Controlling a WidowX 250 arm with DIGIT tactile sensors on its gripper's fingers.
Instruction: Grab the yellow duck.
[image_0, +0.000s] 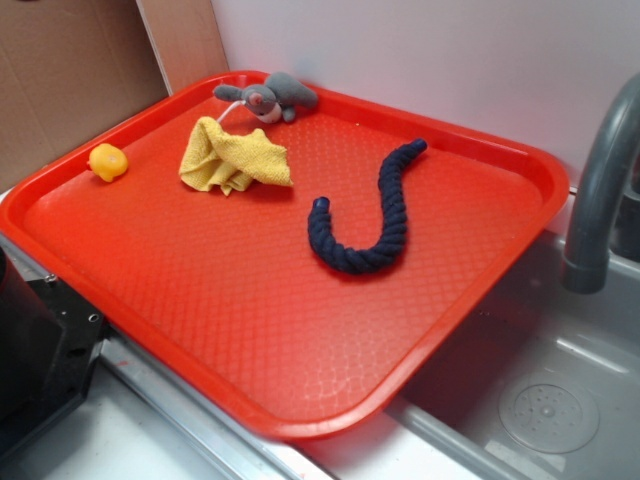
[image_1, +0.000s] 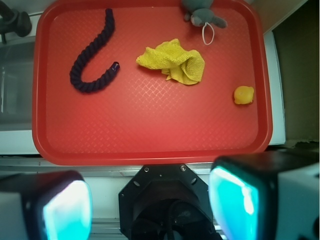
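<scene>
One red tray (image_0: 480, 290) is carrying four things: one yellow duck (image_0: 108, 161) sitting alone near an edge, one yellow cloth (image_0: 235, 157), one grey plush mouse (image_0: 267, 97), one dark blue rope (image_0: 365, 215). The tool (image_1: 150, 202) is hanging spread wide above the tray's near rim, pinching nothing; the duck is lying well apart from it.

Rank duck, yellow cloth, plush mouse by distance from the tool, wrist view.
The tool sits at the bottom edge, off the tray, fingers apart.
1. Yellow duck, right side of the tray, nearest.
2. Yellow cloth, mid-tray, further up.
3. Grey plush mouse, at the tray's far rim, farthest.
</scene>
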